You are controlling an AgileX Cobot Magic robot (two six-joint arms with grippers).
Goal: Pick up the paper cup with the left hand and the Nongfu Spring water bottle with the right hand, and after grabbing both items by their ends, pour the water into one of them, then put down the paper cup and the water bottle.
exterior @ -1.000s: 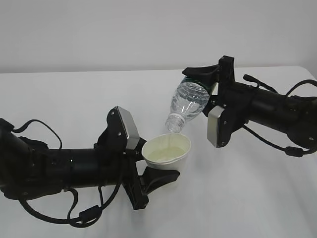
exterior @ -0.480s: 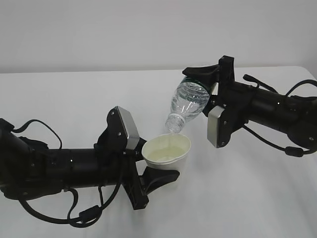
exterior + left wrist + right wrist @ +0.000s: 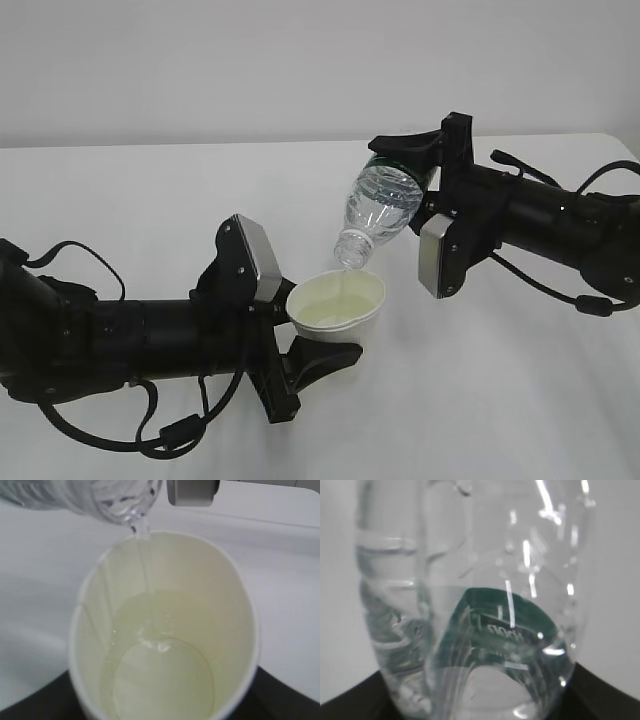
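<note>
1. Over the bench [image 3: 520, 400], left end effector [image 3: 300, 335] is gripping the thin, crushable paper cup [image 3: 336, 303] by its base
2. Right end effector [image 3: 418, 168] is clamping the slick Nongfu Spring water bottle [image 3: 378, 212] by its bottom, tilting water [image 3: 150, 670] in

Between the earlier pictures and now no visible change: the tilted clear ribbed plastic bottle [image 3: 381, 208] and small white paper cup [image 3: 337, 306] look unmoved.

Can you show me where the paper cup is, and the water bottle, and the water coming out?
paper cup [image 3: 352, 322]: exterior view, white outer wall.
water bottle [image 3: 380, 205]: exterior view, clear ribbed body.
water [image 3: 141, 529]: left wrist view, stream below the bottle's mouth.
</note>
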